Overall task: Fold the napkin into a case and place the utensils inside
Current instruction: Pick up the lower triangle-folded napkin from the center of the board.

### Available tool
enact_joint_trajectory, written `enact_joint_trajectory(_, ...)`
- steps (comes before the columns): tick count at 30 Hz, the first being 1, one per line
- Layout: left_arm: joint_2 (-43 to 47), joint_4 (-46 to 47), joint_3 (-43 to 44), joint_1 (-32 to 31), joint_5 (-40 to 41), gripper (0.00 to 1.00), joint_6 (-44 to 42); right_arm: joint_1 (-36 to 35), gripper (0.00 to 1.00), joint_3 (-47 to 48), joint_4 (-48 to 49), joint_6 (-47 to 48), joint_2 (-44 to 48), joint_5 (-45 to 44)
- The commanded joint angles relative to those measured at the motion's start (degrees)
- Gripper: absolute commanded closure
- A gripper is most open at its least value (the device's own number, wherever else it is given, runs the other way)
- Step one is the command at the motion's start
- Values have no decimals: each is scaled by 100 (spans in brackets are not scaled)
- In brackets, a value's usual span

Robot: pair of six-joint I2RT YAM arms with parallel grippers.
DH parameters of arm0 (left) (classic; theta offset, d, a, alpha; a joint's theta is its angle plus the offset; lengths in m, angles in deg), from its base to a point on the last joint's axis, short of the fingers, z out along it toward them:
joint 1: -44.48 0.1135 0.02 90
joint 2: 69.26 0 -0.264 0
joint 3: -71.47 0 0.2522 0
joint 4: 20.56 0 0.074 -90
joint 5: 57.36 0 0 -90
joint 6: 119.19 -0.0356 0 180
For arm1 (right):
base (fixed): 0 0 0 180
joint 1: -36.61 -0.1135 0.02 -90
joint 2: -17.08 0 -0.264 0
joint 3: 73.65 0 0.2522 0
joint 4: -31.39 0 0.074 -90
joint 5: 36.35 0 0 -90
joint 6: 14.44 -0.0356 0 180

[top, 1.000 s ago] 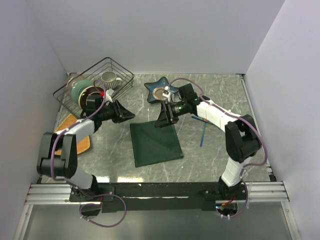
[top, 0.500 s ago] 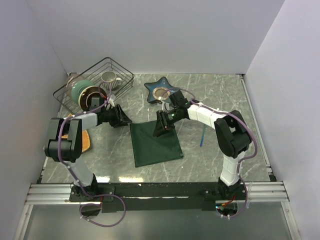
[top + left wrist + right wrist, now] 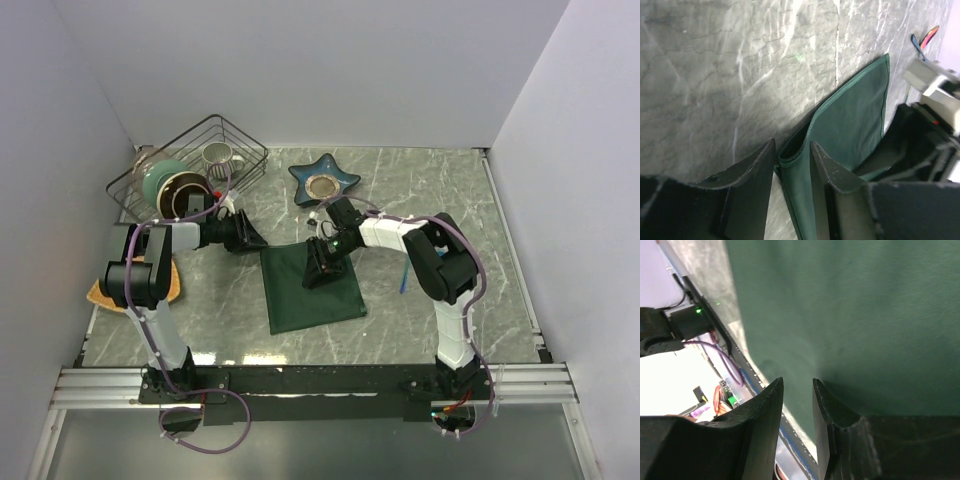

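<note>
Open around the napkin's far left corner, the left pincer (image 3: 793, 150) has green cloth puckered up between its fingers. The right pincer (image 3: 798, 386) sits narrowly parted over the middle of the cloth; I cannot tell whether it grips. Elsewhere the cloth lies flat on the surface (image 3: 440, 190).

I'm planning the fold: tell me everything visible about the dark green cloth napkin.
The dark green cloth napkin lies flat on the grey marbled table, roughly square, matte, with stitched hems. Its far left corner sits between the fingers of the left gripper, where the edge looks doubled; the right gripper stands over the cloth near its middle.
</note>
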Motion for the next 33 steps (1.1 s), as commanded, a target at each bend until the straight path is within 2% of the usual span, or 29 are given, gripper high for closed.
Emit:
enact_joint_trajectory(1,-99,-16,155,3,-300,62,-15,34,63,9,137,-52,-144,-83)
enact_joint_trajectory(3,-82,-51,164,3,-361,62,-6,52,63,-9,119,-61,-197,-74)
enact_joint_trajectory(6,-82,-210,138,3,-265,55,-24,78,63,0,93,-34,-223,-101)
enact_joint_trajectory(10,-20,-411,32,12,270,47,-41,104,63,-35,84,-17,-215,-110)
enact_joint_trajectory(14,33,-403,-161,12,491,46,2,87,63,-35,75,-8,-215,-136)
enact_joint_trajectory(24,23,-289,-47,3,-36,67,-76,96,64,-35,58,19,-302,-206)
enact_joint_trajectory(28,234,-244,5,-5,-124,71,-208,104,64,9,40,36,-338,-232)
enact_joint_trajectory(29,243,-332,40,-5,-98,70,-235,96,64,9,31,36,-338,-241)
enact_joint_trajectory(33,287,-640,58,-5,296,40,-331,104,64,0,22,54,-337,-250)
